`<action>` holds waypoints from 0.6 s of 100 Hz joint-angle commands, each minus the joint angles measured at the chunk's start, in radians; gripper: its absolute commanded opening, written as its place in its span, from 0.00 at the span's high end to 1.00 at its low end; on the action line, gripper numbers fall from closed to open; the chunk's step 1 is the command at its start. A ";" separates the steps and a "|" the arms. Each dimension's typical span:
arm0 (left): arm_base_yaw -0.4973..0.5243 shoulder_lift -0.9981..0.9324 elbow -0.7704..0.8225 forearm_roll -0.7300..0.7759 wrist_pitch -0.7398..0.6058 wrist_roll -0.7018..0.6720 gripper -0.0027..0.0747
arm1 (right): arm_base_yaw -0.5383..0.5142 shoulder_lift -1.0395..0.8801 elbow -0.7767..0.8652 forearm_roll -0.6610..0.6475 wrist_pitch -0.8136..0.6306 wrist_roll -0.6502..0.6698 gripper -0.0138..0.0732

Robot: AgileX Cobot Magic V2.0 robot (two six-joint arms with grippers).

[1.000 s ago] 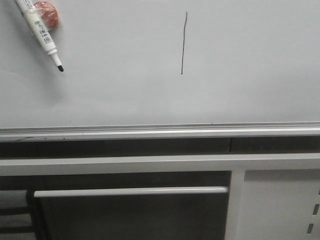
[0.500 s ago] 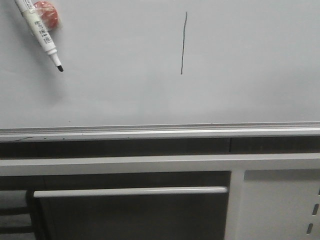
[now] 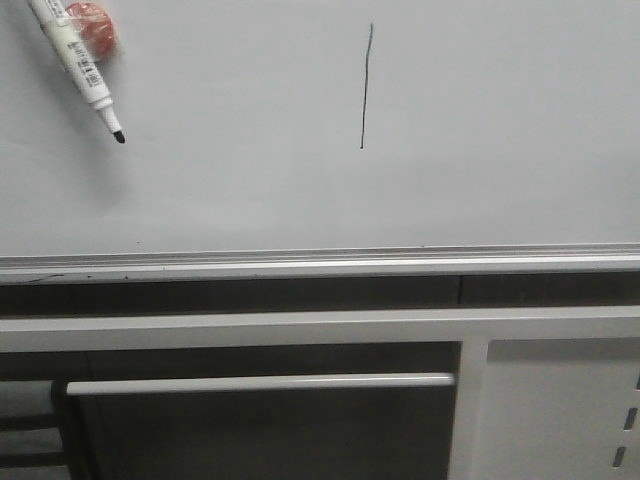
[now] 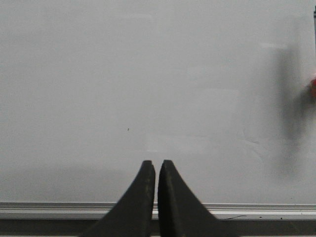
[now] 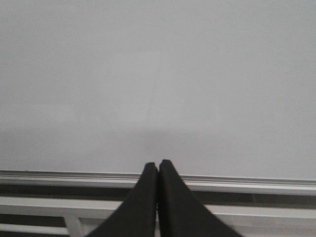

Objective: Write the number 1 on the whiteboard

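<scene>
The number 1 point(image 3: 366, 86) stands as a thin dark stroke on the whiteboard point(image 3: 480, 130), nearly vertical, leaning a little so that its top sits slightly right of its foot, with a faint waver near the top. It lies somewhat right of the board's middle and well above the board's bottom edge. Pale grey board lies bare all around it.

Toward the board's upper left corner a marker pen point(image 3: 78, 62) slants down and to the right, white-barrelled with printed lettering, its dark tip uncapped and pointing at the board; whether the tip touches the board cannot be told. Just behind the pen's upper part a red object point(image 3: 95, 25) shows, too partly seen to name. The pen is well apart from the stroke.

Along the board's bottom edge runs a silver rail point(image 3: 320, 262). Below it stands a white metal frame point(image 3: 300, 328) with a horizontal bar point(image 3: 260, 382) across the dark gap.

In the left wrist view the left gripper point(image 4: 156, 164) faces the board with its dark fingers point(image 4: 146, 177) nearly together, only a thin slit between the tips, holding nothing. In the right wrist view the right gripper point(image 5: 157, 165) also faces the board near the rail, its fingers point(image 5: 169, 180) pressed together and holding nothing.
</scene>
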 commanded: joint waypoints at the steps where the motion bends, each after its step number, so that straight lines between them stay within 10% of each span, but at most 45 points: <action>1: 0.001 -0.023 0.042 -0.010 -0.069 -0.010 0.99 | -0.043 -0.035 0.012 -0.087 -0.098 0.066 0.89; 60: 0.001 -0.021 0.042 -0.010 -0.069 -0.010 0.99 | -0.054 -0.104 0.119 -0.112 -0.066 0.117 0.89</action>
